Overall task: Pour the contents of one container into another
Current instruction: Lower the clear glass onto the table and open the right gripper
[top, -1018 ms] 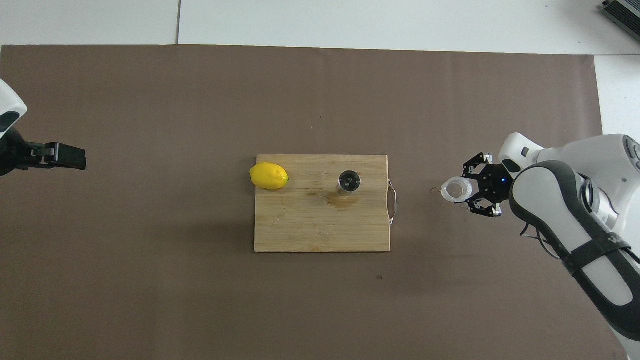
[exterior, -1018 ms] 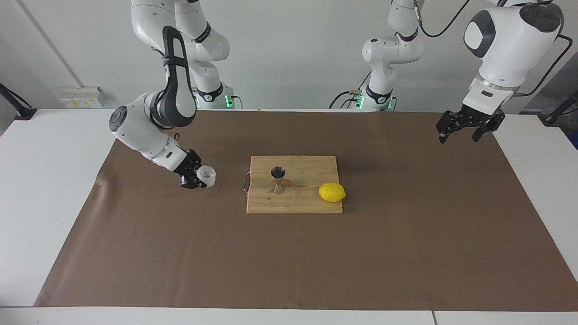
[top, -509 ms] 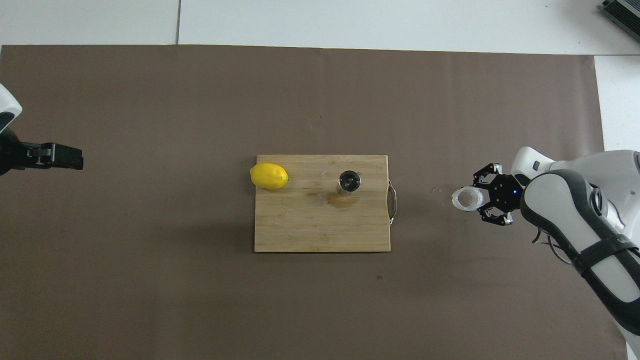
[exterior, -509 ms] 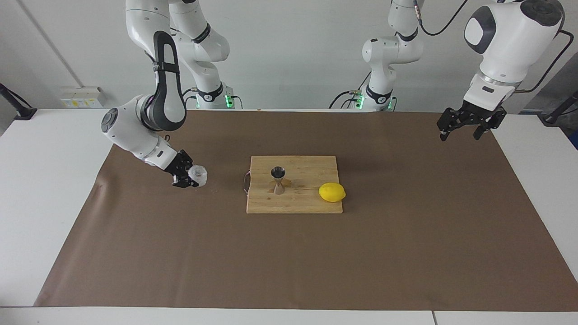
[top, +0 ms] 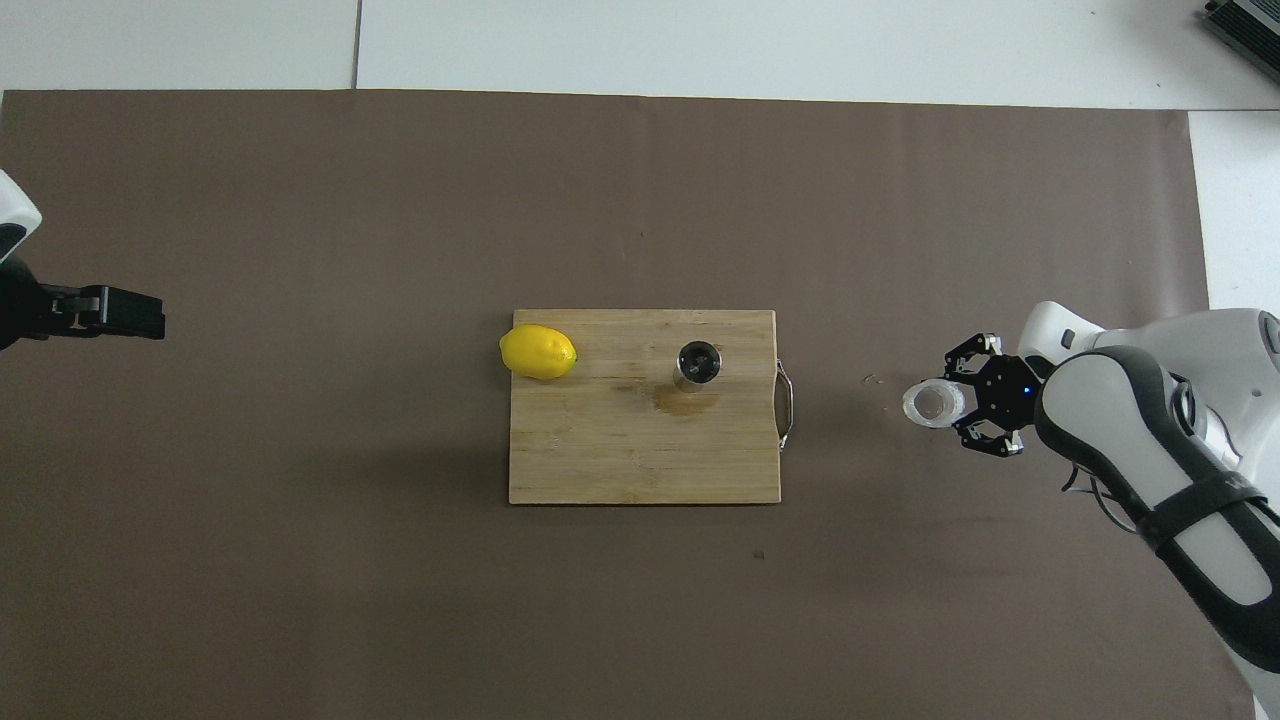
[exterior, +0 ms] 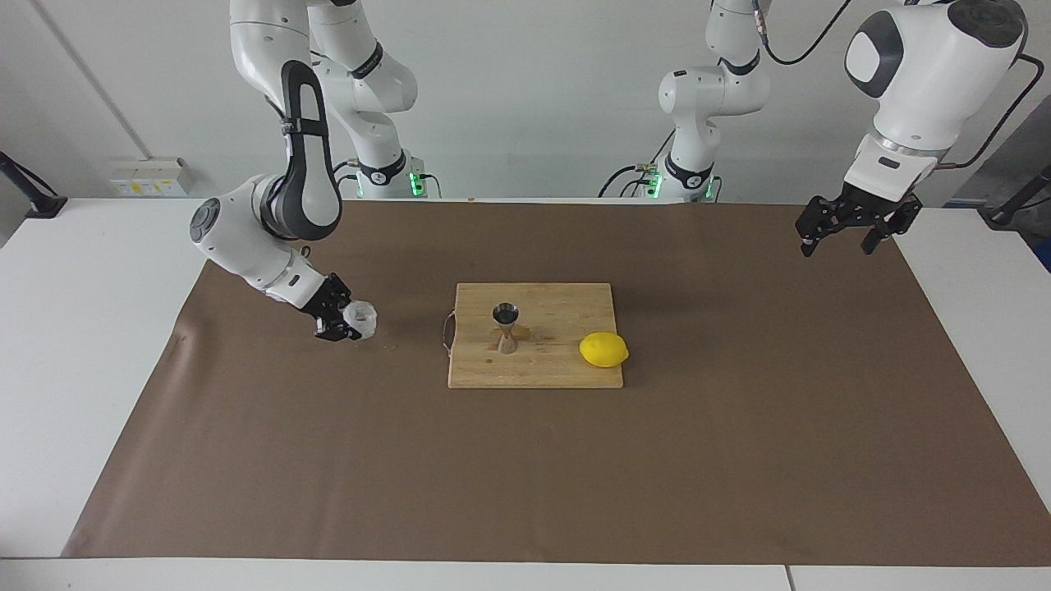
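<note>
Right pincer [exterior: 351,322] gripping cup [exterior: 361,318], nine o'clock of jigger [exterior: 505,327] | left pincer [exterior: 851,227] gaping, waiting | pouring pending.

No writing, brand, number or sign could be read anywhere in the room at that moment. A small pale box [exterior: 146,176] with yellow stickers stood against the wall at the right arm's end of the tabletop, but whatever was printed on those stickers was too small to make out.
</note>
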Controlling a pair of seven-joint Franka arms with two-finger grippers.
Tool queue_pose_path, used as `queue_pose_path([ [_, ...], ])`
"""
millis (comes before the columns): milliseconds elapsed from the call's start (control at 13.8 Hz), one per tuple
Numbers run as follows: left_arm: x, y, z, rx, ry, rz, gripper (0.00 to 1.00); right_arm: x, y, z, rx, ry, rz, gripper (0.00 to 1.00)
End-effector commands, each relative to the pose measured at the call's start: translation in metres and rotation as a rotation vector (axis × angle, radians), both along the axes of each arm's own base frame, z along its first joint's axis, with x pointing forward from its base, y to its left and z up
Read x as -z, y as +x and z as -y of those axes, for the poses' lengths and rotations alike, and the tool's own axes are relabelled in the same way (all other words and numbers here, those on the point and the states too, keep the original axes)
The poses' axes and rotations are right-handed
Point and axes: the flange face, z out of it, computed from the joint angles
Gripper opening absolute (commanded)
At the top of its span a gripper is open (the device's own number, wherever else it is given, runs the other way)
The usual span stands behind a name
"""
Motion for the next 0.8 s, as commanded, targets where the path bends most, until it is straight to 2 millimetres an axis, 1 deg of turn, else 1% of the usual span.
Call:
queue_pose_path([
  [0, -0.003, -0.0052, -0.0013, 0.002, 0.001, -0.004, 1.0, 0.0026, -0.0101, 0.0044, 0.009, 0.02, 0.014, 0.0],
  [291, -0.0037, -0.0051, -0.0013, 0.002, 0.001, -0.003, 1.0, 0.0028, -0.0107, 0.0073, 0.013, 0.021, 0.012, 0.0],
  [654, -0.0037, -0.0051, -0.0013, 0.003, 0.001, -0.003, 1.0, 0.002, -0.0076, 0.0026, -0.001, 0.007, 0.036, 0.0],
  [727, -0.003, -0.0052, -0.0013, 0.003, 0.001, -0.004, 1.0, 0.0024, -0.0062, 0.003, -0.005, -0.005, 0.056, 0.07],
])
